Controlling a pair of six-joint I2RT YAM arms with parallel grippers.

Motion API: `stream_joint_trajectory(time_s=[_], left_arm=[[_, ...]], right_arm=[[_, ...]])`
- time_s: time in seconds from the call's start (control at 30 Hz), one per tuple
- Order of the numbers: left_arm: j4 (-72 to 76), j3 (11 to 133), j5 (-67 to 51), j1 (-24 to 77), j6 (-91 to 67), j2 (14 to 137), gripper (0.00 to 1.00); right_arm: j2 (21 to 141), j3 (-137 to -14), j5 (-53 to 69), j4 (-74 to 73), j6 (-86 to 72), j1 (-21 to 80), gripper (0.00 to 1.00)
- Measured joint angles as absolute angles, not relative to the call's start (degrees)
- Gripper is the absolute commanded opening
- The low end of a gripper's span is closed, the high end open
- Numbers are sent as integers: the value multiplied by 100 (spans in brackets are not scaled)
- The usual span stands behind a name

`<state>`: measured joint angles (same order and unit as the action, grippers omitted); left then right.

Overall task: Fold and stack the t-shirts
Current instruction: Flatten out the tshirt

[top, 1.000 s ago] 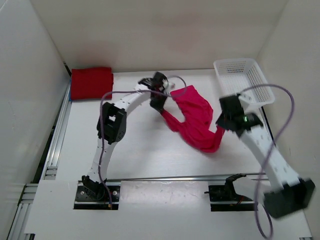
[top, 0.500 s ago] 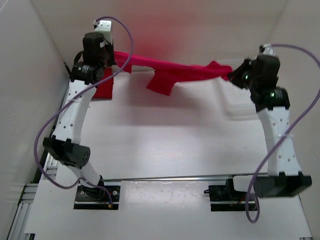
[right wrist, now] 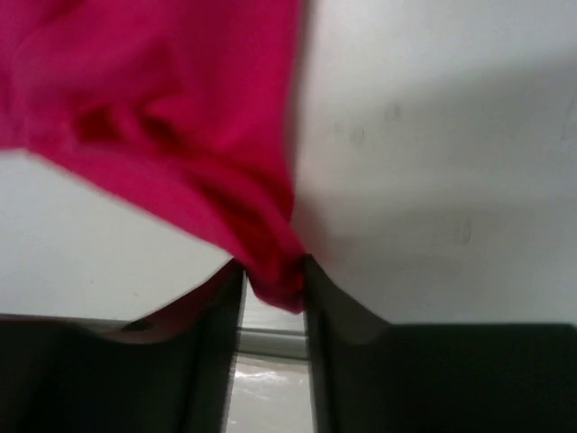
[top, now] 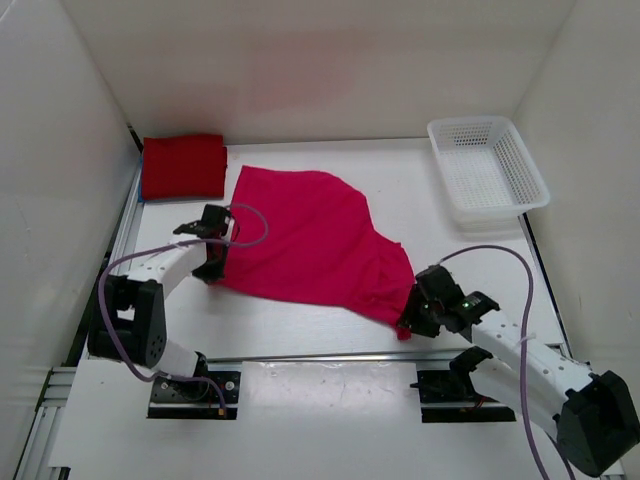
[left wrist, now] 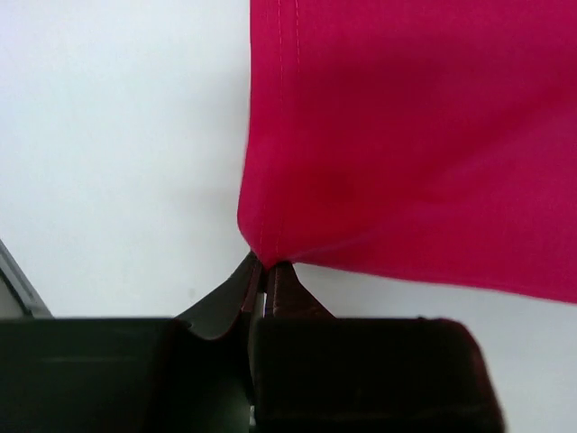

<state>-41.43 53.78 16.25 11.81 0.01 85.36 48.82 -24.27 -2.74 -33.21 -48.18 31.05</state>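
Pink shirt [top: 310, 240] lies spread on the worktop [top: 400, 170]. Left hand [left wrist: 266, 275] is pinched on its left corner. Right hand [right wrist: 273, 289] has fingers apart, hem bunched between. Light, limp cloth; I'd grip corners.

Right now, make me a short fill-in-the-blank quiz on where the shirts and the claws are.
1. The pink-magenta t-shirt lies spread out on the ____.
2. The folded dark red t-shirt sits in the back ____ corner.
3. The white mesh basket is ____.
4. The left claw is pinched shut on a corner of the ____ shirt.

Missing words: table; left; empty; pink-magenta.
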Motion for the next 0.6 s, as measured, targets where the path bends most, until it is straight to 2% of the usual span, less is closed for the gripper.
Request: stream_joint_trajectory(time_s=[0.03,0.13,0.4,0.5,0.6], left_arm=[[-4180,5070,1653,1162,1,8429,10],[-4303,4497,1708,1129,1,8114,10],[-4219,4051,1715,1050,1,7570,10],[-4178,4010,1715,991,3,7518,10],[-4176,3999,1715,941,1,7518,10]], right_arm=[[4873,-2340,-316,-3378,-4969,3282,59],[4825,-2300,-515,-3597,-5365,3813,63],[3450,-2585,-1253,-3892,-6090,4174,61],[3551,-2515,-1291,-3798,-6123,4163,61],[4222,-2486,-1184,-3640,-6088,4125,58]])
